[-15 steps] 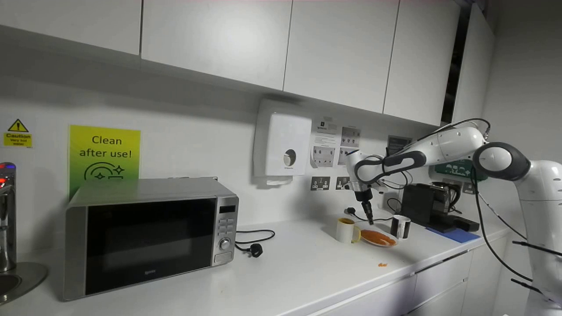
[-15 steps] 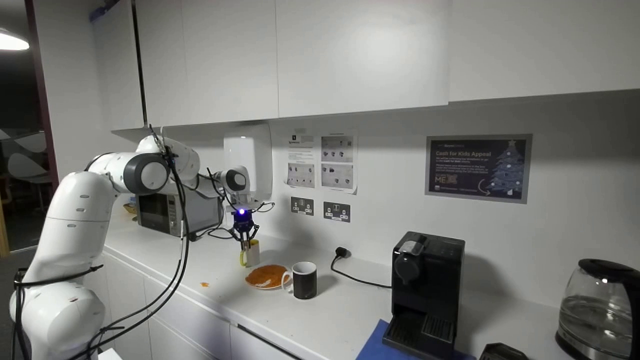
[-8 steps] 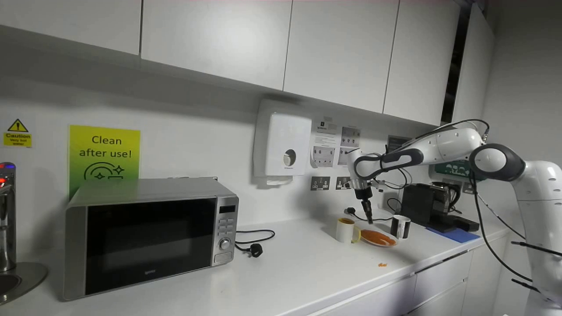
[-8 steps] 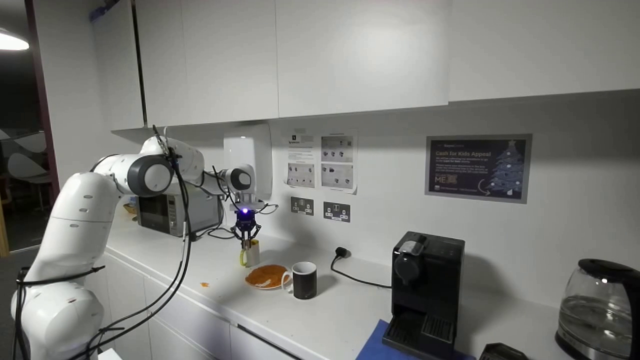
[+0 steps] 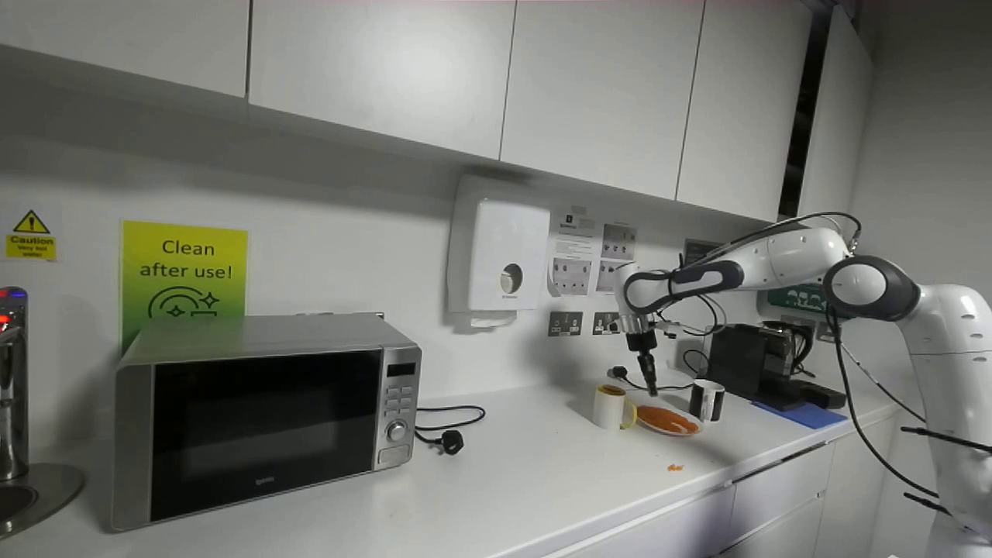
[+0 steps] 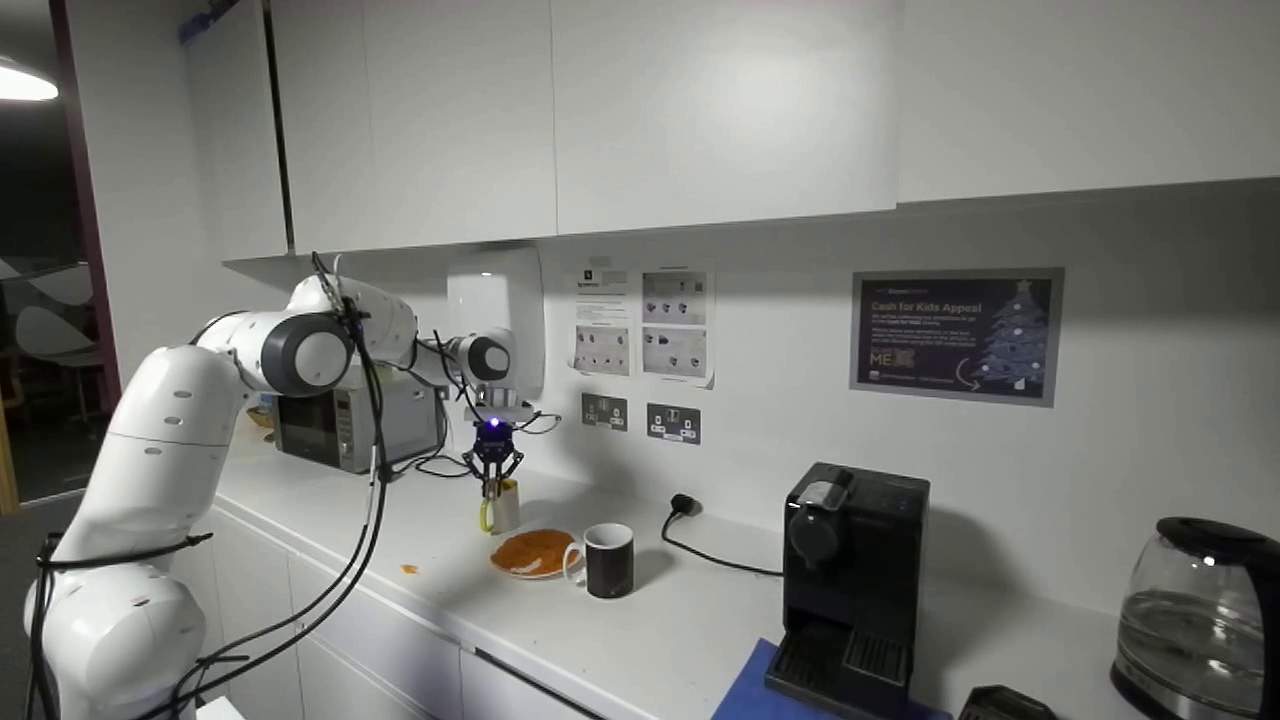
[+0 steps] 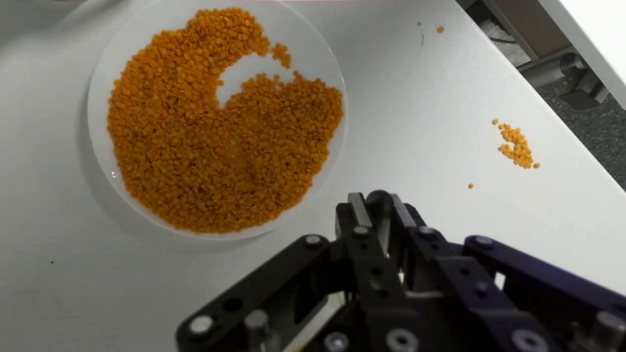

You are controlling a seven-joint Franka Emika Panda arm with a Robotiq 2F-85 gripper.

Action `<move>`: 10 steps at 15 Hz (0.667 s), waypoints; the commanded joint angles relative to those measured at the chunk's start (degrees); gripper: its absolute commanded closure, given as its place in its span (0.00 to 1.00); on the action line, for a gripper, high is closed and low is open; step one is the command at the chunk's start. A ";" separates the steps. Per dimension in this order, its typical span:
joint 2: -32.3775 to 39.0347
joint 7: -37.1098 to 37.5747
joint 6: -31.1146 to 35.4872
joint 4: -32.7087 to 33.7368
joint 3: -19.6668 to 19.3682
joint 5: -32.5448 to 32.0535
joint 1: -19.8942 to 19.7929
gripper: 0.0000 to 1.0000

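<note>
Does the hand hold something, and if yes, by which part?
The hand seems closed on a slim thing, dark at its end, between the fingertips. What it is, and which part is gripped, cannot be told.

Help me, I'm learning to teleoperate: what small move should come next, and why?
Perhaps ease the gripper toward the middle of the plate: the jaws look shut on a dark-ended object, and in the wrist view the orange grains lie to one side.
</note>
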 commanded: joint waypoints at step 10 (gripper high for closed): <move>0.69 -6.08 -4.83 3.41 -0.19 7.32 -3.31 0.97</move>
